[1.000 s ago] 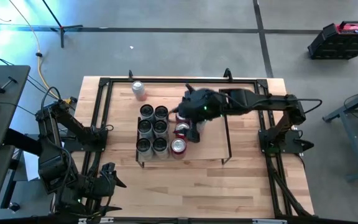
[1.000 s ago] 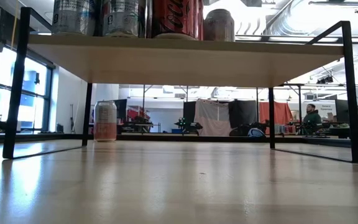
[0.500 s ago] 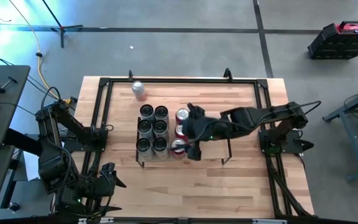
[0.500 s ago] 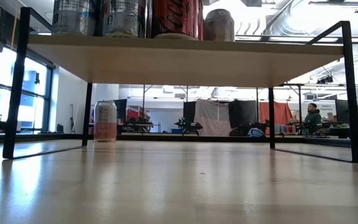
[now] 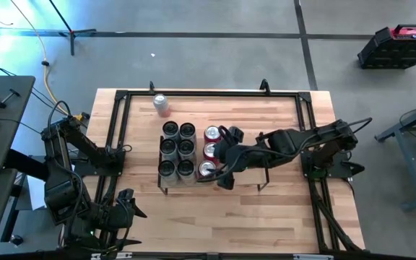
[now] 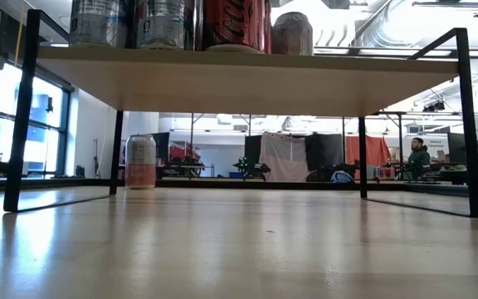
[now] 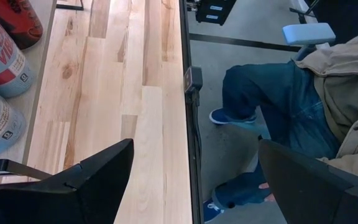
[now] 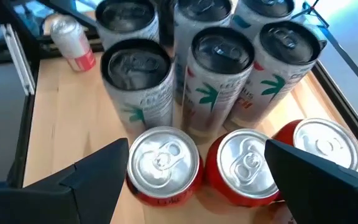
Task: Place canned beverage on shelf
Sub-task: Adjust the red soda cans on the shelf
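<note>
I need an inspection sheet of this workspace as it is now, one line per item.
Surface: wooden tabletop, black rails at the edges.
Job's things: shelf holds six white cans, three red cans and one pale can; another pale can stands apart on the table, off the shelf.
Clutter: nothing seen.
Grippers: right gripper beside the red cans, jaws open, empty; left gripper parked at the table's near left corner, open.
Cables: yellow cable on the floor.
Surroundings: black crate; seated person.

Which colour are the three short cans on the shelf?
Red, with silver tops; the three short cans show best in the right wrist view.
</note>
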